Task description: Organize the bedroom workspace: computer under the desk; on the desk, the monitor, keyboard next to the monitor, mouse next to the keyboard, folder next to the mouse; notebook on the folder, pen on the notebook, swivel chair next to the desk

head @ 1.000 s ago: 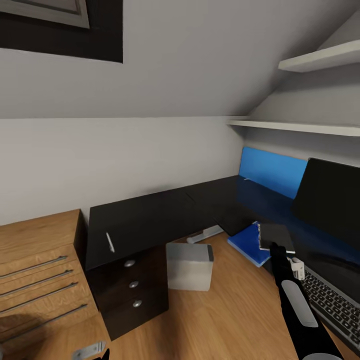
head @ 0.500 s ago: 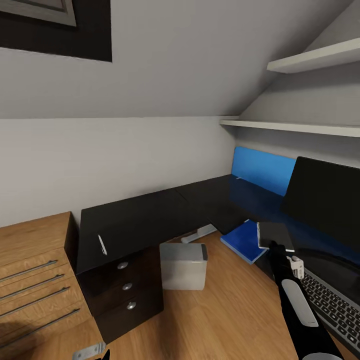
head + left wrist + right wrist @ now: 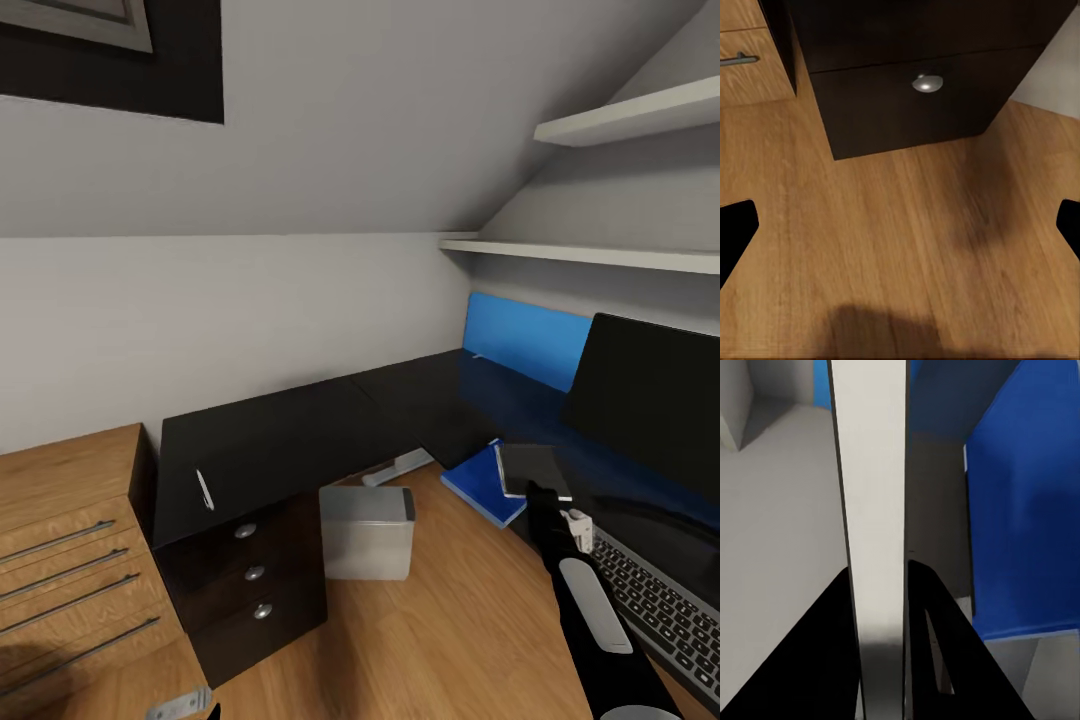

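Observation:
My right gripper (image 3: pixel 541 492) is shut on the notebook (image 3: pixel 533 469), a dark flat book held just over the right part of the blue folder (image 3: pixel 482 482) on the black desk (image 3: pixel 290 440). In the right wrist view the notebook's pale edge (image 3: pixel 874 510) runs between the two fingers (image 3: pixel 825 660), with the folder (image 3: pixel 1020 510) beside it. The pen (image 3: pixel 204 490) lies on the desk's left end. The grey computer (image 3: pixel 366 532) stands on the floor under the desk. The monitor (image 3: pixel 650 405) and keyboard (image 3: pixel 660 610) are on the desk at right. My left gripper (image 3: pixel 900 232) is open, low over the floor.
A wooden dresser (image 3: pixel 70 540) stands left of the desk's black drawers (image 3: pixel 255 585). A blue panel (image 3: pixel 525 338) backs the desk, with white shelves (image 3: pixel 600 255) above under the sloped ceiling. The left wrist view looks at wood floor and one knobbed drawer (image 3: pixel 926 82).
The camera turned a little early on, shifting everything left. Since then my right gripper has carried the notebook slightly left, further over the folder.

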Motion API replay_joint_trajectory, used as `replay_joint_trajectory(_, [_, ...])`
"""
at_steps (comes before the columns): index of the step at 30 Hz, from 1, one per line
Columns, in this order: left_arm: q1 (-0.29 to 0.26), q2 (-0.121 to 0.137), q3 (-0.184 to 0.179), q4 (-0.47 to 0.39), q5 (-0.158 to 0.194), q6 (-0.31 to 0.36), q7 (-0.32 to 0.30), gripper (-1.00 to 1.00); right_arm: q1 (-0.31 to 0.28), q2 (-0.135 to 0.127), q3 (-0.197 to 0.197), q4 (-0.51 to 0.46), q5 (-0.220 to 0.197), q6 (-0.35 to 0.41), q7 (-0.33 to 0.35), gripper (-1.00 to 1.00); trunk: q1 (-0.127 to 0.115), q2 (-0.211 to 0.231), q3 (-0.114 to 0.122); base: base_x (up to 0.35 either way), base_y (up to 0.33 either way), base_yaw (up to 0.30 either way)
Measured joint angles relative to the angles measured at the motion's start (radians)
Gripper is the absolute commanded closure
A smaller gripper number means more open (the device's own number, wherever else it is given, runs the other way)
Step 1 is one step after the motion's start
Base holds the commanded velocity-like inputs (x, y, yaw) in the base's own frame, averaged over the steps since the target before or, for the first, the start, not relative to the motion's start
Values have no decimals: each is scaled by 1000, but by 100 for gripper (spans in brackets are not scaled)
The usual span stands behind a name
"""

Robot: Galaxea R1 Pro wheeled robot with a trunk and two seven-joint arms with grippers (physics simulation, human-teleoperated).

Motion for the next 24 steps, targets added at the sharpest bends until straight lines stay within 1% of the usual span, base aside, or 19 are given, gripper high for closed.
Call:
replay_joint_trajectory(1, [0,0,-4,6,0,0,0,-100,0,0,2,0,-1,28,1,100,0,0,0,181,0,0])
replay_joint_trajectory(5, [0,0,-11,10,-1,0,0,-100,0,0,2,0,-1,41,1,100,0,0,0,228,0,0])
replay_joint_trajectory(12, [0,0,-12,11,-1,0,1,-100,0,1,2,0,-1,44,2,100,0,0,0,88,0,0])
replay_joint_trajectory(18, [0,0,-12,11,-1,0,1,-100,0,1,2,1,-1,44,1,100,0,0,0,192,0,0])
replay_joint_trajectory(24, [0,0,-13,10,0,0,0,-100,0,1,6,6,-2,45,-5,100,0,0,0,28,0,0])
